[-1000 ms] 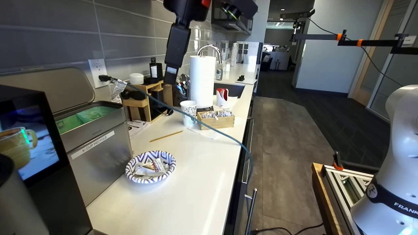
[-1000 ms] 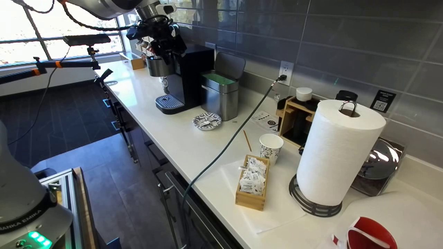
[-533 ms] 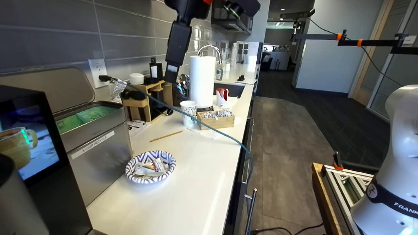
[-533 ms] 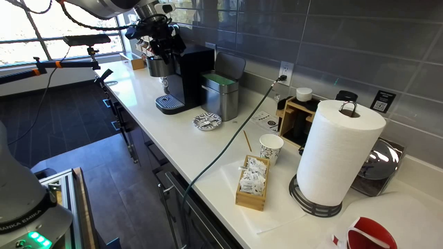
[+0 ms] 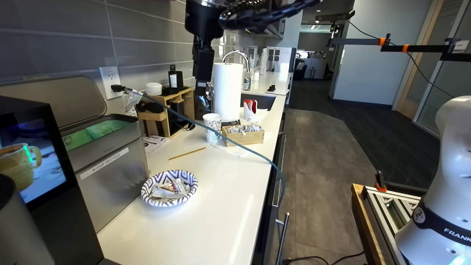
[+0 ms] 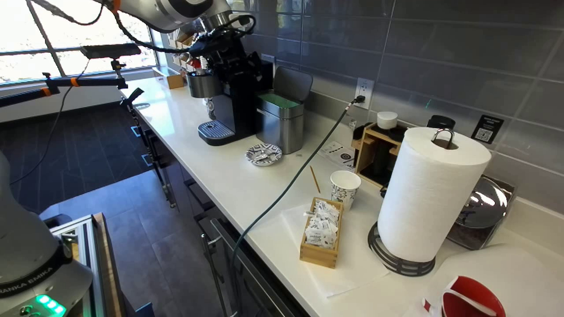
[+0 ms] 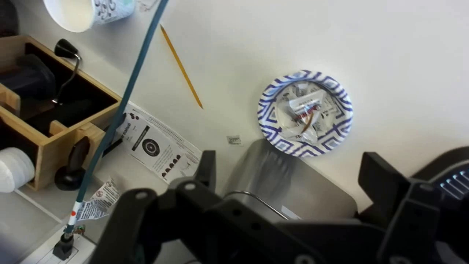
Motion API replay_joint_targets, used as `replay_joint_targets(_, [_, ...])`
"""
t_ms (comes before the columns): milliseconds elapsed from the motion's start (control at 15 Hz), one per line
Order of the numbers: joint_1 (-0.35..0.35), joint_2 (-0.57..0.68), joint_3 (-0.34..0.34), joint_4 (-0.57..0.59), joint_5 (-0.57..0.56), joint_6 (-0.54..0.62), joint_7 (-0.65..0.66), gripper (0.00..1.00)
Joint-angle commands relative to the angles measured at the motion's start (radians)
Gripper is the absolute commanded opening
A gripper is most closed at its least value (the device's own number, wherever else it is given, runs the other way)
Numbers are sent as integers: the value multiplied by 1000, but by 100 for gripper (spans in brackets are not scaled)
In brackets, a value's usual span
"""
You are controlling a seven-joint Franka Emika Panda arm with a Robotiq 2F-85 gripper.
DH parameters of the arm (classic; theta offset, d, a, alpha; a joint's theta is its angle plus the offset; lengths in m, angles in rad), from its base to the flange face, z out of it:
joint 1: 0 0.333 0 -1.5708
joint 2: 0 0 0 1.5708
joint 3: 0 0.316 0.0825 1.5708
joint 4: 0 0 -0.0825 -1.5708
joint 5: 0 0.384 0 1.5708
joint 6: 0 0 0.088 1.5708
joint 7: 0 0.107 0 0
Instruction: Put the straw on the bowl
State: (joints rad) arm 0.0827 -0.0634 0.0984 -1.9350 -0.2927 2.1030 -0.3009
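Gripper hangs over the table, well higher than the bowl and apart from it; fingers spread wide, bowl showing ahead of the gap in the wrist view. Straw lies flat on the table, apart from the bowl, roughly between it and the paper cup; visible in both exterior views too. Bowl sits upright, blue-and-white geometric rim, packets and wrappers inside. K-cup recycle bin stands right beside the bowl, lid up; can't tell if the two touch. Coffee machine is near the bowl, on the side away from the straw. Printed manual lies near the bowl on its straw side; wooden organizer is farther from the bowl, past the manual. Small printed scrap lies between bowl and manual. Wooden box of packets sits well apart from the bowl, past the straw; paper towel roll farther out the same way. Teal cable runs from the wall outlet down past the bowl's straw side and over the table edge.
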Motion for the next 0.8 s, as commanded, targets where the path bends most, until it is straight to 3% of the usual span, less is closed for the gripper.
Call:
replay_joint_targets(0, [-15,153,-20,171,-106,-118,-108,100])
replay_joint_targets(200, [-24,280,-42,316,-170,-252,-175,100])
replay_joint_targets(467, [-37,399,-66,466,-148,-399,-203,100])
replay_joint_targets(533, [-38,330,-60,364,-153,-327,-183,100])
replay_joint_targets(733, [-41,382,-66,430,-153,-359,-187,100])
